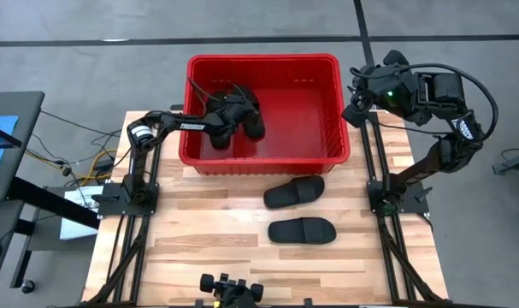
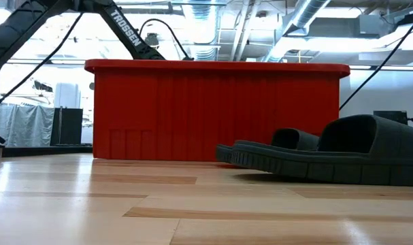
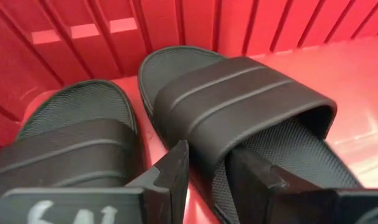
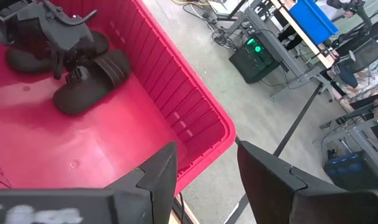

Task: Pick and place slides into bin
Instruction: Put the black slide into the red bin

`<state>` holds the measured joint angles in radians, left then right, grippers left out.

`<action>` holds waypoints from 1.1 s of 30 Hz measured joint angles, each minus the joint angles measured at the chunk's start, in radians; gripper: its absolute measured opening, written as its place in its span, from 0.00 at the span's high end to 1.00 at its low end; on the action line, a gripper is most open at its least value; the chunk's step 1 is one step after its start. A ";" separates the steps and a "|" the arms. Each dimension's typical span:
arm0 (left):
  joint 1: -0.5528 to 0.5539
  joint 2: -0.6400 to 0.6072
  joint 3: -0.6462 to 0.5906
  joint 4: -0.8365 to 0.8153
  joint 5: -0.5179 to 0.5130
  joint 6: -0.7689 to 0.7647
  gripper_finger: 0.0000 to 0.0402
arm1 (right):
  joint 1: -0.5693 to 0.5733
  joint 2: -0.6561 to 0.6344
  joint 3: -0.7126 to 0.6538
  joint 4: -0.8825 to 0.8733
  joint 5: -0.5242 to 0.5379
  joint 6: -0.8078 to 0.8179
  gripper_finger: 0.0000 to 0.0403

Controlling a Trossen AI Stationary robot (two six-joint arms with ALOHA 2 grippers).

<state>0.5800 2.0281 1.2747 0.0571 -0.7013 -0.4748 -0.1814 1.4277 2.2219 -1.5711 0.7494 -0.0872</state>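
Two black slides lie in the red bin (image 1: 268, 64). One slide (image 3: 238, 106) is at my left gripper (image 3: 210, 152), and the other (image 3: 70, 143) lies beside it on the bin floor. My left gripper (image 1: 232, 115) reaches down into the bin's left half and is shut on the first slide. Two more slides (image 1: 295, 192) (image 1: 302, 231) lie soles down on the table in front of the bin. My right gripper (image 1: 355, 104) hangs open and empty above the bin's right rim. My left gripper straddles the slide's long side edge (image 3: 221, 171) beside the strap. One finger (image 3: 257, 180) is on the footbed at the strap's opening and the other (image 3: 170, 180) is outside the sole. The fingers slant down from above. The slide lies sole down on the bin floor.
The bin stands at the table's far edge, and its tall ribbed wall (image 2: 220, 109) faces the near side. The bin's right half (image 4: 101, 155) is bare floor. The wooden tabletop (image 1: 199, 239) extends to the left of the two loose slides.
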 joint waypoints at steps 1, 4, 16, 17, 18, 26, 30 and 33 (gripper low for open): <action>0.000 0.000 0.000 -0.005 0.000 0.008 0.77 | 0.000 0.000 0.000 0.000 0.000 0.000 0.60; 0.000 0.000 0.027 -0.066 -0.004 0.025 0.77 | 0.000 0.000 0.000 0.000 0.000 0.000 0.60; -0.001 -0.001 0.159 -0.227 -0.073 0.188 0.77 | 0.000 0.000 0.000 0.000 0.000 0.000 0.60; -0.001 -0.001 0.164 -0.239 -0.074 0.193 0.77 | 0.000 0.000 0.000 0.000 0.000 0.000 0.60; 0.000 -0.001 0.168 -0.248 -0.072 0.199 0.77 | 0.000 0.000 0.000 0.000 0.000 0.000 0.60; 0.000 -0.001 0.170 -0.291 -0.071 0.208 0.77 | 0.000 0.000 0.000 0.000 0.000 0.000 0.60; 0.000 -0.001 0.170 -0.289 -0.065 0.206 0.77 | 0.000 0.000 0.000 0.000 0.000 0.000 0.60; 0.000 -0.001 0.170 -0.285 -0.039 0.206 0.77 | 0.000 0.000 0.000 0.000 0.000 0.000 0.60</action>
<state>0.5797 2.0270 1.4448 -0.2282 -0.7403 -0.2690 -0.1814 1.4277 2.2219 -1.5711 0.7494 -0.0869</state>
